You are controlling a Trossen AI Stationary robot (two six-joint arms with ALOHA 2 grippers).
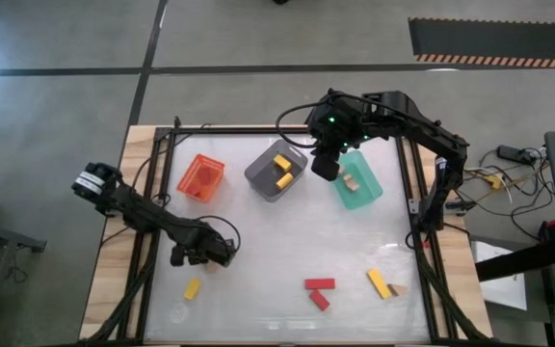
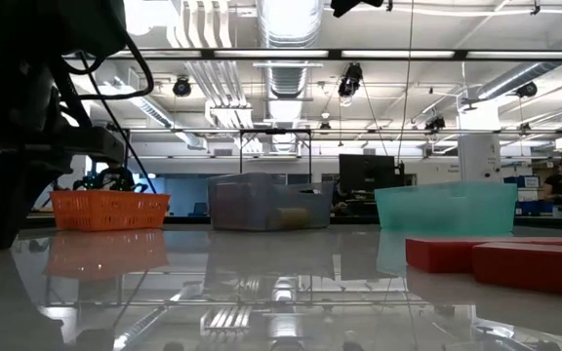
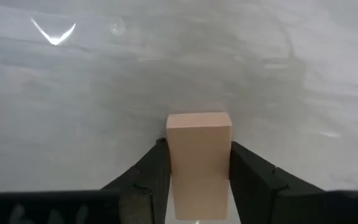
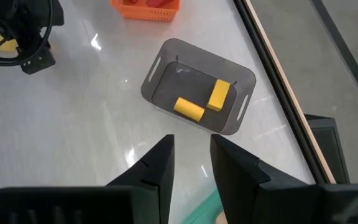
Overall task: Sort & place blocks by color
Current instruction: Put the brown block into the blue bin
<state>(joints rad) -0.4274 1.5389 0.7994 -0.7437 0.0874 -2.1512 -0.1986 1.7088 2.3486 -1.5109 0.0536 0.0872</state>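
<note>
The counter point(image 1: 287, 251) is a glossy white sheet framed by pale wood edges. At its far side three bins stand in a row: an orange bin point(image 1: 200, 176), a grey bin point(image 1: 276, 171) and a green bin point(image 1: 356, 181). The grey bin holds two yellow blocks point(image 4: 202, 101), one short cuboid and one cylinder, lying at an angle to each other. Pale tan blocks lie in the green bin.

The right gripper point(image 1: 326, 166) hangs over the gap between the grey and green bins, its fingers close together with a narrow empty gap between them.

The left gripper point(image 3: 199, 180) is low at the near left of the counter, pinching a pale tan block point(image 3: 199, 158), a smooth plain cuboid sitting between the two dark fingers, end-on to the wrist camera.

Loose on the near part of the counter lie a small yellow block point(image 1: 193, 288), a red bar point(image 1: 319, 284) with a shorter red block point(image 1: 320, 301) just beside it, and a yellow bar point(image 1: 380, 282) next to a small tan block point(image 1: 396, 289).
</note>
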